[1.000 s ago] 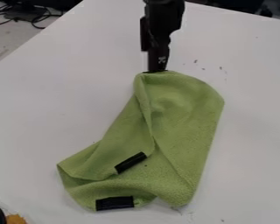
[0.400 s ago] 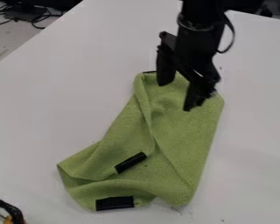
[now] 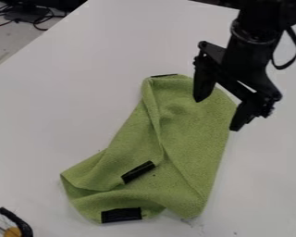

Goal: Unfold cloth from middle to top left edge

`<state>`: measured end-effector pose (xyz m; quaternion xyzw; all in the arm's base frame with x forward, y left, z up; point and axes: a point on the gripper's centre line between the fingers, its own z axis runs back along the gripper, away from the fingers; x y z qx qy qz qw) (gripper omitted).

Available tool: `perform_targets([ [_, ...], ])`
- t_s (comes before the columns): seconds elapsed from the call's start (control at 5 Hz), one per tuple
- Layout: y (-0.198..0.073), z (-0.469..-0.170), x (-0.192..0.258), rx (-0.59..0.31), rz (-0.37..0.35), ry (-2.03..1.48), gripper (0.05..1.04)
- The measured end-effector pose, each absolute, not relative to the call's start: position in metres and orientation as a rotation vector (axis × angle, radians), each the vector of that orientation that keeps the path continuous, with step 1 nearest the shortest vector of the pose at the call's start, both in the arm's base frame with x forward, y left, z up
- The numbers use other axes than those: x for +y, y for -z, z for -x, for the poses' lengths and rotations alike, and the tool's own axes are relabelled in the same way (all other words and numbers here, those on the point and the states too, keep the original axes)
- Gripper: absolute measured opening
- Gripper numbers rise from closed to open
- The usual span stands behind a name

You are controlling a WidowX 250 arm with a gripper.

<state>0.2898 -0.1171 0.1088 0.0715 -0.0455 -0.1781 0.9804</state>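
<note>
My black gripper (image 3: 218, 115) hangs over the upper right part of the green cloth, its two fingers spread wide with nothing between them. One fingertip is above the cloth's upper part, the other at its right edge. The green cloth (image 3: 190, 139) lies folded and creased on the white table, running from upper right to lower left. Black tape strips mark it: one at its middle (image 3: 138, 171), one at its bottom edge (image 3: 120, 215), and a thin dark one at its top edge (image 3: 164, 75).
The white table (image 3: 64, 120) surrounds the cloth. At the bottom left corner are a dark curved object (image 3: 19, 222) and an orange piece (image 3: 13, 232). Cables (image 3: 36, 17) lie beyond the table's left edge.
The gripper has moved from the cloth's top edge rightward and toward the camera, and its fingers now show spread apart. The cloth lies as before. The dark object at bottom left has shifted.
</note>
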Motion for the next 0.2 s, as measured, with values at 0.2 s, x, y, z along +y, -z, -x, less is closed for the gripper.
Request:
perform_targets([
  [0.2, -0.1051, -0.2818, -0.1182, -0.075, -0.156, 0.233, 1.001],
])
